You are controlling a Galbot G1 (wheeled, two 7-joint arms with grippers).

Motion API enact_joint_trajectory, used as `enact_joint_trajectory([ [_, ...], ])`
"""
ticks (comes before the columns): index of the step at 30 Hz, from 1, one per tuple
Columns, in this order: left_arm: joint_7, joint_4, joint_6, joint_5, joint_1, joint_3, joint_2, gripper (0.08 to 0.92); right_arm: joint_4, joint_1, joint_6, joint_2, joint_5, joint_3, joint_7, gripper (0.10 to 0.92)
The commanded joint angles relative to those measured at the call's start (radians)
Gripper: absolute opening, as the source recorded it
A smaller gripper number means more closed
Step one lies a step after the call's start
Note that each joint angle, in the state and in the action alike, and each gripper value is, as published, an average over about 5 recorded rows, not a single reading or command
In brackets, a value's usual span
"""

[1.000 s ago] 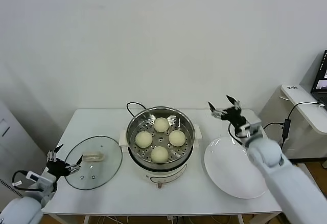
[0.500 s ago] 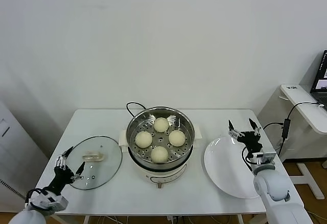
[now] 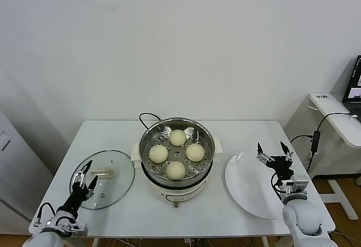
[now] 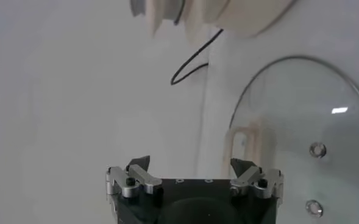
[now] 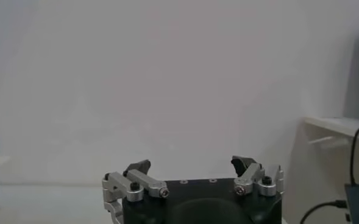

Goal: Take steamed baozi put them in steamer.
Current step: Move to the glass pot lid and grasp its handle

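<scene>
Several cream-white steamed baozi [image 3: 177,153] lie on the perforated tray inside the shiny steel steamer [image 3: 148,145] at the table's middle. My left gripper [image 3: 84,175] stands open and empty at the front left, over the near edge of the glass lid [image 3: 113,188]. The left wrist view shows the same gripper [image 4: 191,165] empty, with the lid [image 4: 301,122] beyond it. My right gripper [image 3: 274,151] is open and empty above the right side of the white plate [image 3: 248,188]. In the right wrist view the right gripper [image 5: 192,167] faces a bare wall.
A black cord [image 3: 148,117] runs behind the steamer. To the right of the table stands a white side unit [image 3: 333,117] with cables. The table's front edge [image 3: 169,237] lies close to both arms.
The right arm has drawn back toward the front of the table. The right gripper dropped from behind the plate to its right side, and the left gripper moved to the lid's near edge. Both stayed open.
</scene>
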Motion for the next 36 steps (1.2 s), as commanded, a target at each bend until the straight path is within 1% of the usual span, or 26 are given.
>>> enact_joint_trajectory([
  [1,-0.034,0.075,0.011,0.232,-0.05,0.005,-0.089,0.823,-0.004,-0.02,0.012,0.021,-0.031,0.024,-0.012,0.823],
  [10,-0.037,0.118,0.032,0.24,-0.089,0.005,-0.127,0.823,-0.004,-0.026,0.019,0.022,-0.039,0.027,-0.021,0.823],
  [26,-0.053,0.222,0.036,0.238,-0.181,0.0,-0.181,0.821,-0.001,-0.04,0.029,0.039,-0.053,0.03,-0.03,0.823],
  [29,-0.05,0.221,0.035,0.236,-0.183,-0.001,-0.185,0.775,0.0,-0.04,0.029,0.04,-0.053,0.03,-0.03,0.823],
  [36,-0.044,0.183,0.028,0.228,-0.162,0.0,-0.184,0.577,0.001,-0.038,0.028,0.038,-0.053,0.033,-0.029,0.823],
])
